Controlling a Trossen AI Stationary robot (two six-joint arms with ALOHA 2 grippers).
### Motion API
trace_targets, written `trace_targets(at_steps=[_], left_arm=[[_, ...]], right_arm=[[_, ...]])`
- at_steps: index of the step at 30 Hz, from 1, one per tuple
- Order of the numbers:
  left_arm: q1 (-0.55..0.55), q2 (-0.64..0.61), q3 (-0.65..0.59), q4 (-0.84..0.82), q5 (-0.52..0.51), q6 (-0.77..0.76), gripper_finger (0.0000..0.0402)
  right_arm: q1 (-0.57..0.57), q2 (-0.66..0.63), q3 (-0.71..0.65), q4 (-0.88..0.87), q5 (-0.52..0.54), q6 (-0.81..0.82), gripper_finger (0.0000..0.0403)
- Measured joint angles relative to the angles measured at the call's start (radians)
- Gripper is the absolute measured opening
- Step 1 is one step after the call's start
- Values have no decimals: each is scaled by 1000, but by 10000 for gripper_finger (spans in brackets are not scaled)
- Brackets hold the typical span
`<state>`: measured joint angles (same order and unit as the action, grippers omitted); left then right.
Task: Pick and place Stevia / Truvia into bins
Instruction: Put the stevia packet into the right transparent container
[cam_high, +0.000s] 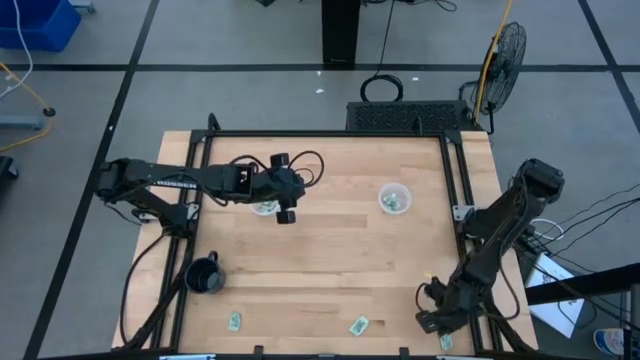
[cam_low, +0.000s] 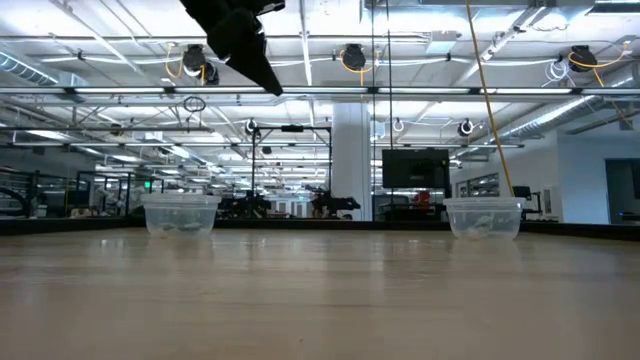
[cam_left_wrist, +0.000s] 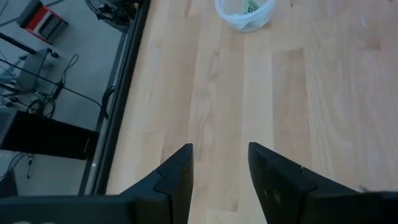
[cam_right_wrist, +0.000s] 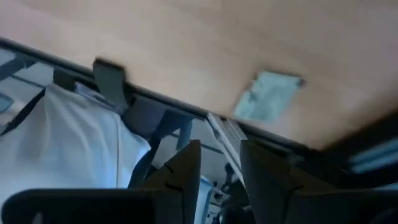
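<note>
Two clear cups stand on the wooden table: the left cup (cam_high: 264, 208) (cam_low: 180, 215), partly under my left gripper, and the right cup (cam_high: 395, 199) (cam_low: 483, 217) (cam_left_wrist: 245, 12), with green packets inside. My left gripper (cam_high: 287, 206) (cam_left_wrist: 221, 168) hovers open and empty just right of the left cup, well above the table (cam_low: 240, 40). Three green-white packets lie flat near the near edge (cam_high: 234, 321) (cam_high: 359, 325) (cam_high: 445, 342). My right gripper (cam_high: 432, 318) (cam_right_wrist: 221, 162) is open and empty at the near right corner, close to one packet (cam_right_wrist: 267, 94).
A black mug (cam_high: 205, 275) stands near the table's left side, toward the near edge. A black frame rail (cam_high: 456, 200) runs along the table's sides. Bare wood (cam_high: 330, 260) lies between the cups and the packets.
</note>
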<state>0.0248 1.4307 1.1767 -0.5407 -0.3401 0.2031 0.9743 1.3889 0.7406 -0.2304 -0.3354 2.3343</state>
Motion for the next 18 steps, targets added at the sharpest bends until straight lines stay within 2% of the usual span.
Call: trace_targets(at_steps=[4, 9, 18], left_arm=[[0, 0, 0, 0, 0, -2, 159], [0, 0, 0, 30, 0, 1, 159], [0, 0, 0, 58, 0, -1, 159]], right_arm=[[12, 86, -1, 76, 13, -11, 105], [59, 163, -1, 149, -87, 21, 105], [77, 225, 0, 143, -82, 10, 105]])
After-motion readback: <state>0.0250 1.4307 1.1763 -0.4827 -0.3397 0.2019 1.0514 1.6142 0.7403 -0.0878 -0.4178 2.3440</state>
